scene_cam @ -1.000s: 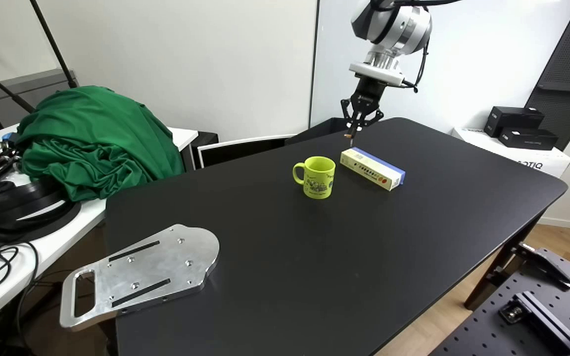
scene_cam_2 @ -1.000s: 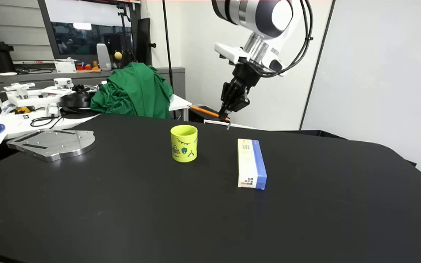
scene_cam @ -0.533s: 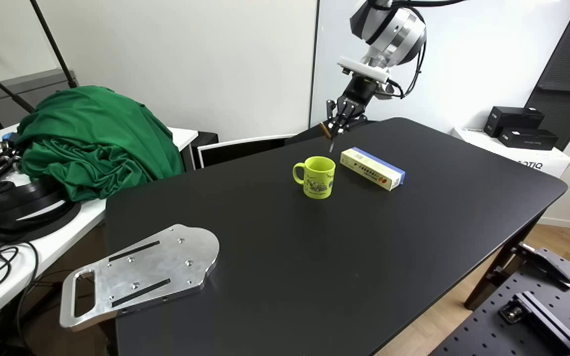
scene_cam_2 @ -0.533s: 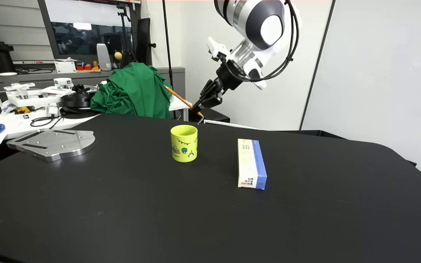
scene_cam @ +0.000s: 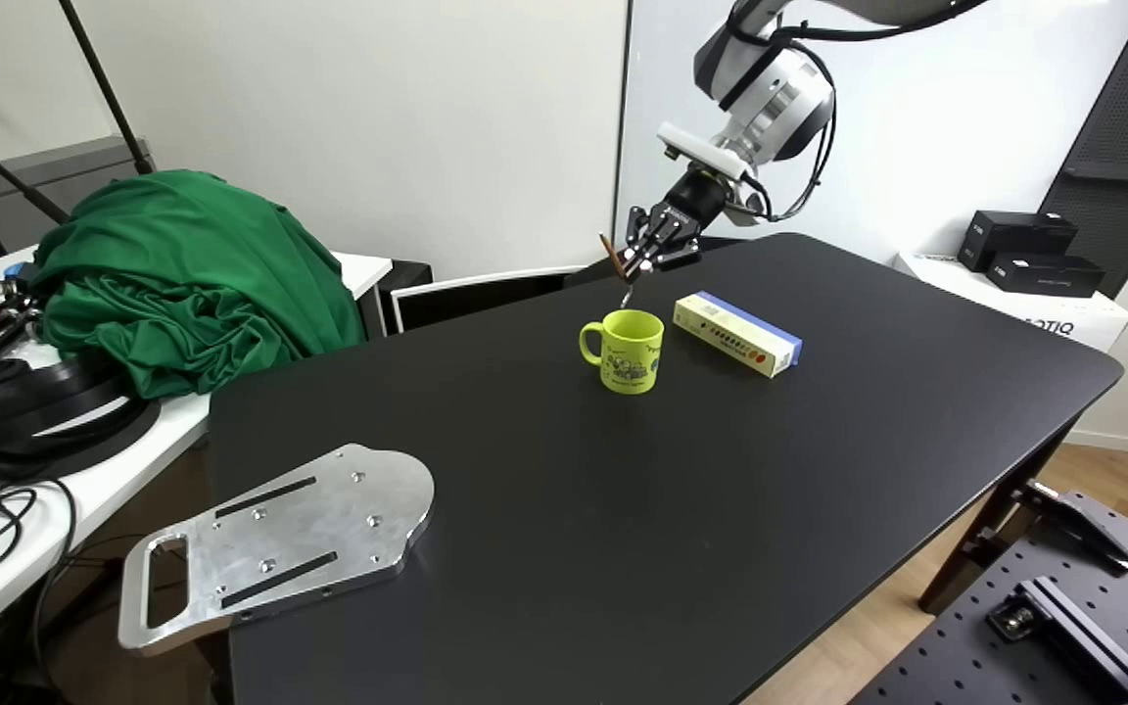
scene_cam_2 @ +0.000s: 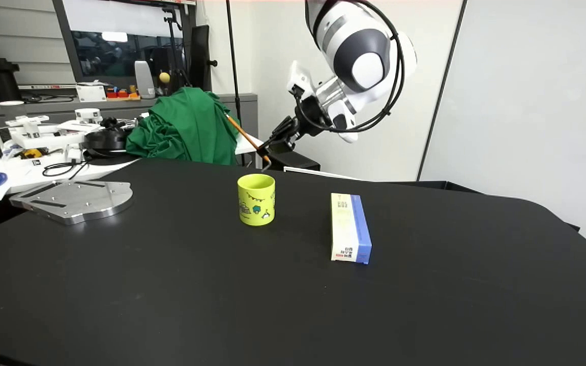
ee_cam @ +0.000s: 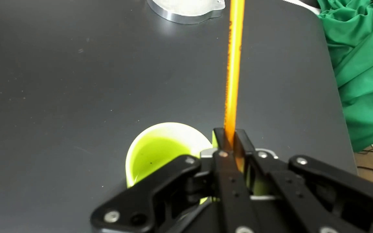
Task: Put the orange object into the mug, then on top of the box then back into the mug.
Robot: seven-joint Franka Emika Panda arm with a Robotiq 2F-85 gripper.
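The gripper (ee_cam: 230,137), clamped on the orange stick (ee_cam: 233,74), has just swung from near the box (scene_cam_2: 350,223) across to the mug (scene_cam_2: 256,201). From here the stick slants, its bent end close to the rim, not yet inside; I'd guess lowering comes next.

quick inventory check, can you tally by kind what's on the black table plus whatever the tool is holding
Mug: 1
Box: 1
Metal plate: 1
Stick, held in the tool: 1
Total: 4
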